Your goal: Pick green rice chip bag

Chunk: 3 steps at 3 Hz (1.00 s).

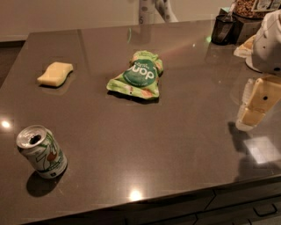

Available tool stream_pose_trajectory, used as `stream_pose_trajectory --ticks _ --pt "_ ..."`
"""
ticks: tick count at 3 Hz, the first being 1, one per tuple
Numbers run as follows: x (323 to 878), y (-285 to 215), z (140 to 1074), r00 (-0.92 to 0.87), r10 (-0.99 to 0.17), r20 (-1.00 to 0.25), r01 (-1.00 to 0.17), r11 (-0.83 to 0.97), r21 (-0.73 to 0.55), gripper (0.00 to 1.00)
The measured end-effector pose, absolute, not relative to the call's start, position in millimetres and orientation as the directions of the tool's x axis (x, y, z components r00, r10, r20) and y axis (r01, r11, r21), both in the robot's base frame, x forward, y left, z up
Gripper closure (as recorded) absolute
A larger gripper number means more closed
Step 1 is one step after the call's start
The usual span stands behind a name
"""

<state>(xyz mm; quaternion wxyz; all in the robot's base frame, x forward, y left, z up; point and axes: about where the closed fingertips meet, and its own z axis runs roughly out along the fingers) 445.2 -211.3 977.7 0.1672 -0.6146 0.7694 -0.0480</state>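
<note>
The gripper (254,107) sits at the right edge of the frame, blurred, its arm (270,44) cut off there. A white object (153,11) is cropped by the top edge; the desk (175,145) runs out of frame below.

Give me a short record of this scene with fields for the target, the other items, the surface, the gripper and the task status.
target: green rice chip bag, lying near the counter's middle
other items: opened soda can upright at front left; yellow sponge at left
surface: dark glossy counter
gripper: gripper above the counter's right side, well apart from the bag
status: bag not yet grasped
</note>
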Motion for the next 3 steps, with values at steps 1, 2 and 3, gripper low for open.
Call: stream_pose_trajectory --ticks 1,2,3 --pt "483 -196 977 -0.083 -0.980 -0.183 -0.931 0.142 -0.336 0.00" --pt "534 -176 972 0.066 -0.986 -0.154 -0.932 -0.006 -0.363 0.00" --pt "567 -161 966 0.183 -0.974 -0.136 -0.920 -0.121 -0.372 0.00"
